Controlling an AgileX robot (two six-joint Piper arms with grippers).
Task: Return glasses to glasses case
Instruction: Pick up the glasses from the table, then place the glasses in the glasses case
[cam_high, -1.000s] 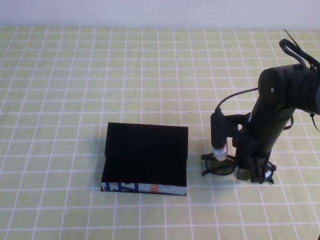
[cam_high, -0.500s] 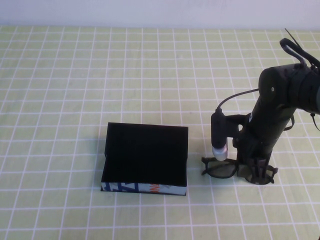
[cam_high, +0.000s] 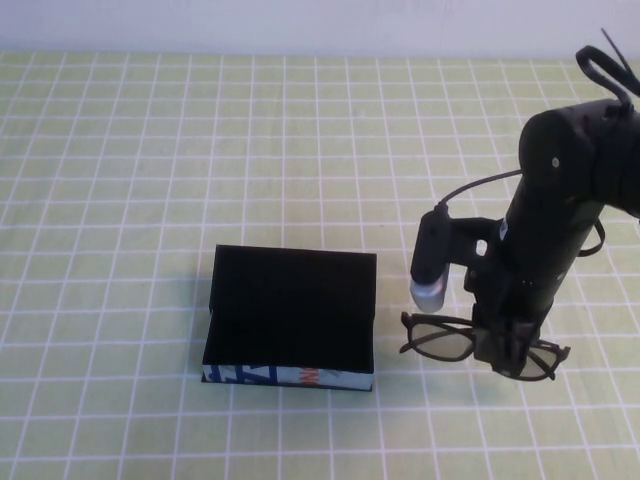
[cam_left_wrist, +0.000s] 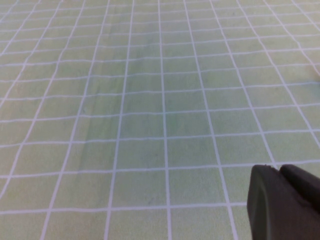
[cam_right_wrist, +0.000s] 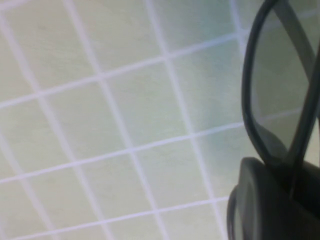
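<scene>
1. The right gripper (cam_high: 512, 352) is pinching the glasses (cam_high: 445, 338) at the right lens rim, fingers narrow, at four o'clock over the table (cam_high: 150, 150).
2. The glasses are held up just beside the open glasses case (cam_high: 290, 315), at its three o'clock.
3. Light, stiff and slippery plastic: the frame is likely pivoting if gripped off-centre; the bridge suits better.
4. The left gripper (cam_left_wrist: 282, 202) is hovering over bare table; its fingers are shut.
</scene>
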